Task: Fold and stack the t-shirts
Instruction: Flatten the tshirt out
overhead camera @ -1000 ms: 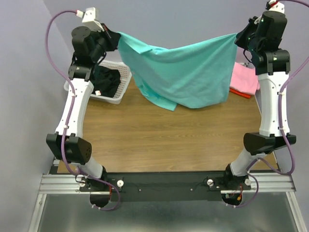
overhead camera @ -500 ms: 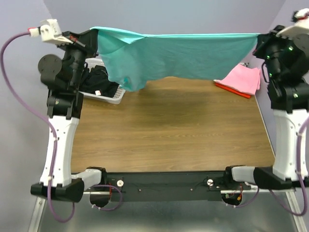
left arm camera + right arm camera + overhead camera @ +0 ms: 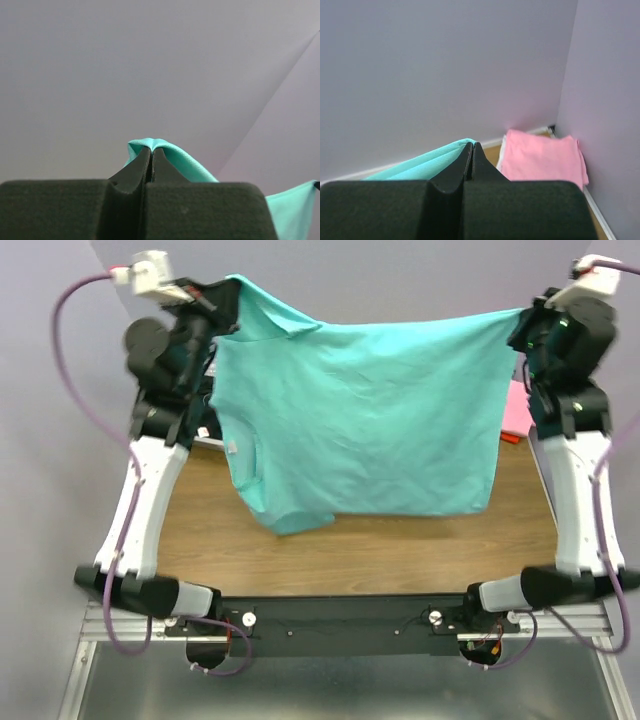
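Top external view: holds the turquoise t-shirt (image 3: 370, 420) spread high above the surface (image 3: 350, 550), left tool (image 3: 151, 151) and right tool (image 3: 471, 147) each pinching an upper edge, seemingly to flatten it for folding, pink t-shirt (image 3: 542, 157) at the surface's far right.

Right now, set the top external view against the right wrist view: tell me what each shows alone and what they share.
Only top external: the whole turquoise t-shirt hanging spread between the left gripper and right gripper, above the wooden table. Only right wrist: the right gripper shut on the cloth's edge, close up, and most of the folded pink t-shirt. Shared: the turquoise t-shirt and some pink.
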`<state>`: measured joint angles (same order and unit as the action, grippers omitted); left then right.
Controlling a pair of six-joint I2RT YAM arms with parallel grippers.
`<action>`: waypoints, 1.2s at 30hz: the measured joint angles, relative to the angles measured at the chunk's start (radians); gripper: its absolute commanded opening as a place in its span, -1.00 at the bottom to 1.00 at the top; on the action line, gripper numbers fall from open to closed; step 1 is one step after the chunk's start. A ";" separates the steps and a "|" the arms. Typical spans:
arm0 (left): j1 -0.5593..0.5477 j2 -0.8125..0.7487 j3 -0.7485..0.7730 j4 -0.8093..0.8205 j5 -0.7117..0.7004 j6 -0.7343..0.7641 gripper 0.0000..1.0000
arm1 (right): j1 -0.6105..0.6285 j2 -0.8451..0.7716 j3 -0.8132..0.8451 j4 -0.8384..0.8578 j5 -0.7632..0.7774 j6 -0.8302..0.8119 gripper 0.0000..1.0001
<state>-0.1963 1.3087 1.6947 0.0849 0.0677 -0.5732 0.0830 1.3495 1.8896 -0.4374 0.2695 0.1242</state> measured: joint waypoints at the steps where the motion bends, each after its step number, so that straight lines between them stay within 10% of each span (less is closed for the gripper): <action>1: -0.016 0.045 0.021 -0.007 0.000 0.001 -1.00 | 0.000 0.031 -0.003 0.000 0.007 0.000 -0.99; 17: -0.081 0.482 0.392 -0.101 0.101 0.073 -1.00 | -0.012 0.292 0.011 -0.021 0.060 -0.002 -0.99; 36: -0.081 -0.134 -0.030 -0.108 0.048 0.303 -1.00 | -0.012 -0.303 -0.322 -0.024 0.010 0.016 -0.99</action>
<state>-0.2771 1.1751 1.6646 -0.0227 0.1162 -0.2707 0.0708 1.0466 1.5681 -0.4610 0.2798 0.1402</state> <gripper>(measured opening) 0.008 0.006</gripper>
